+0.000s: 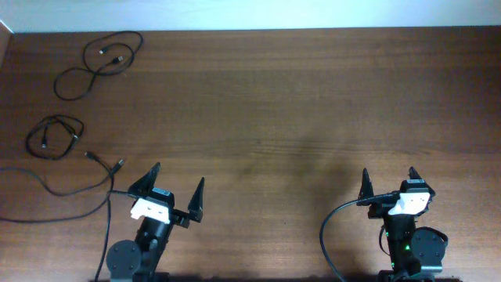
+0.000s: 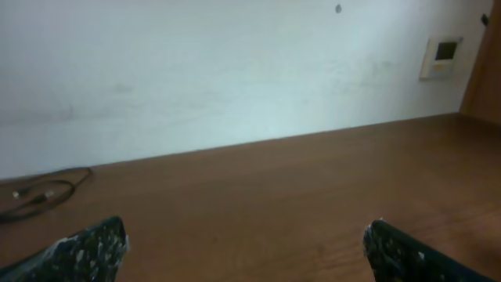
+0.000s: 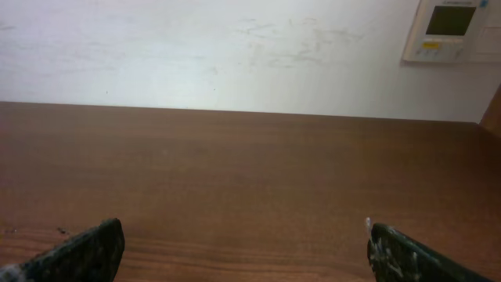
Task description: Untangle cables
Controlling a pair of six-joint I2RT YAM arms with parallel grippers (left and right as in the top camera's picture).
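Left gripper and right gripper both gape wide and empty. Reaching far left, a finger could snag the thin black looped cables and re-knot them.

Overhead looks straight down on the surface; both wrist views skim low across it toward the wall.

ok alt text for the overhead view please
Three thin black cables lie apart on the left of a brown wooden table: a loose double loop at the far corner, a small coil nearer, and a long cord running off the left edge. At the near edge, the left gripper and right gripper sit open and empty.
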